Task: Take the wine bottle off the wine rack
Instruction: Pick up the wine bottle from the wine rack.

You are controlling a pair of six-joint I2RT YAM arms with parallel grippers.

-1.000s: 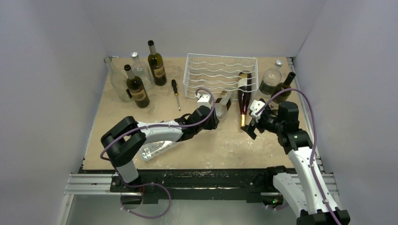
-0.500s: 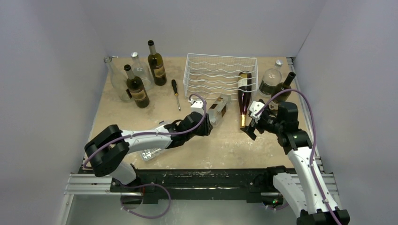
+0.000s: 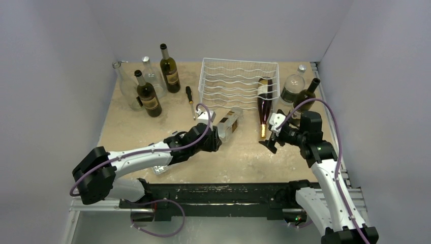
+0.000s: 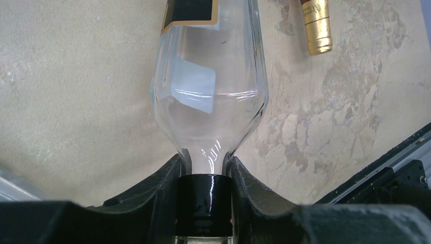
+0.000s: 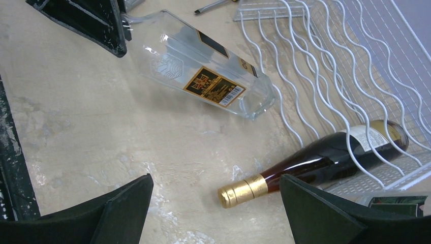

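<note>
The white wire wine rack (image 3: 239,81) stands at the back centre. A dark wine bottle (image 3: 264,101) lies in its right side, and its gold-capped neck (image 5: 239,192) sticks out over the table. A clear bottle (image 3: 229,122) with a black and gold label is held tilted in front of the rack, apart from it. My left gripper (image 4: 204,165) is shut on that clear bottle's (image 4: 208,91) neck, at its black cap. My right gripper (image 5: 216,183) is open well above the table, with the gold cap between and below its fingers, untouched.
Several upright bottles (image 3: 147,94) cluster at the back left, and two more (image 3: 300,89) stand right of the rack. A screwdriver (image 3: 190,100) lies left of the rack. A clear plastic item (image 3: 162,165) lies under the left arm. A black rail (image 3: 218,195) borders the near edge.
My left arm has drawn back toward the near left, dragging the clear bottle away from the rack's front. My right gripper has stayed almost still by the gold cap.
</note>
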